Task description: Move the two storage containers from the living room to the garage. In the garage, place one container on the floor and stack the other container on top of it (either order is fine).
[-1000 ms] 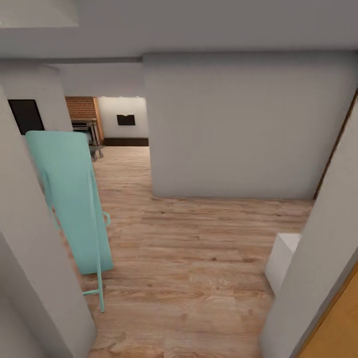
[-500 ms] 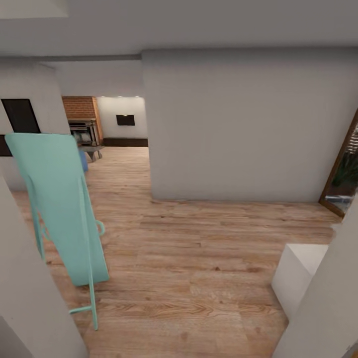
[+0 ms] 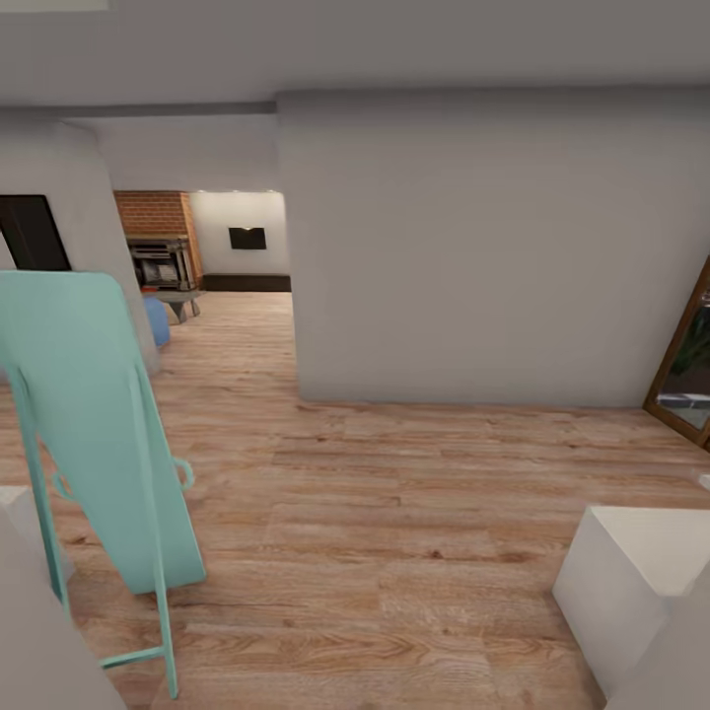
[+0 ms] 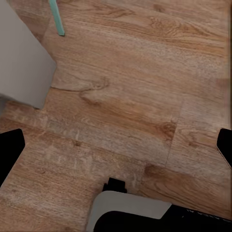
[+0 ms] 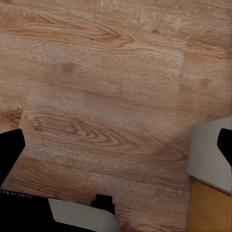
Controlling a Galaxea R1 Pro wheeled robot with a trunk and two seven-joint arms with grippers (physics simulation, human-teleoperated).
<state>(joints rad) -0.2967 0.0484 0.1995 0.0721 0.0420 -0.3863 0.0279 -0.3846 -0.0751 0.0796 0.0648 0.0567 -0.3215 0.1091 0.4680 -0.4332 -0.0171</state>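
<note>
While nothing sits between either pair of fingers, the scene reads:
Left gripper (image 4: 116,150): fingers spread wide, empty, wood plank floor (image 4: 130,96) beneath.
Right gripper (image 5: 116,150): spread wide, empty, over planks.
Head view: turquoise folded ironing board (image 3: 94,424) leaning at left, white block (image 3: 631,582), grey wall (image 3: 483,247).
Storage containers: whereabouts cannot be told.

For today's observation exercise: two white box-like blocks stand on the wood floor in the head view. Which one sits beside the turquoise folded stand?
The small white block at the left edge, just behind the turquoise folded stand. The larger white block stands apart at lower right.
</note>
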